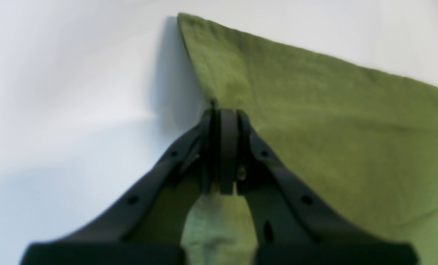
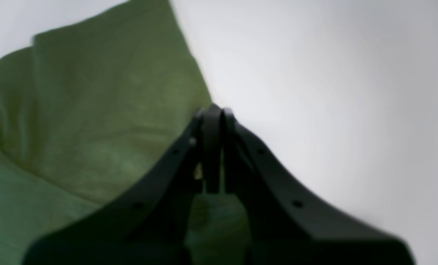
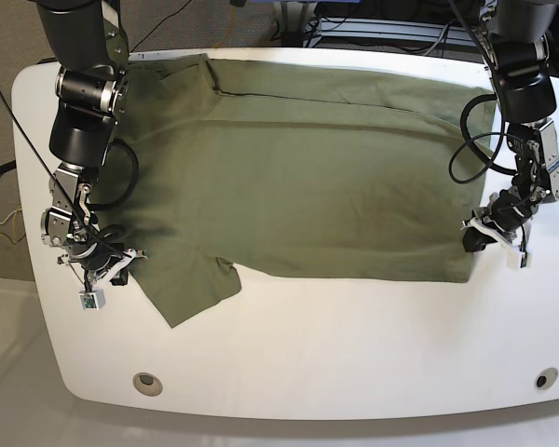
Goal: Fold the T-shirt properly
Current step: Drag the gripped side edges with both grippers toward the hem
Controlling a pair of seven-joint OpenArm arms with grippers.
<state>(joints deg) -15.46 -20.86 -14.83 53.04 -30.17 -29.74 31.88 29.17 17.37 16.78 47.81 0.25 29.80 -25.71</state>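
Observation:
The olive-green T-shirt [image 3: 307, 177] lies spread across the white table [image 3: 335, 345], with one short sleeve [image 3: 191, 284] pointing toward the front edge. My left gripper [image 3: 473, 240] is at the shirt's right-hand edge. In the left wrist view the left gripper [image 1: 224, 112] is shut on that edge of the T-shirt [image 1: 314, 110], which rises slightly off the table and casts a shadow. My right gripper [image 3: 130, 256] is at the shirt's left side, near the sleeve. Up close, the right gripper [image 2: 212, 108] is shut on the edge of the T-shirt [image 2: 93, 110].
Both arms reach in from the table's far corners, the right arm [image 3: 79, 121] over the shirt's left part. Cables [image 3: 373, 28] lie behind the table. Two round holes [image 3: 148, 382] [image 3: 541, 379] sit near the front edge.

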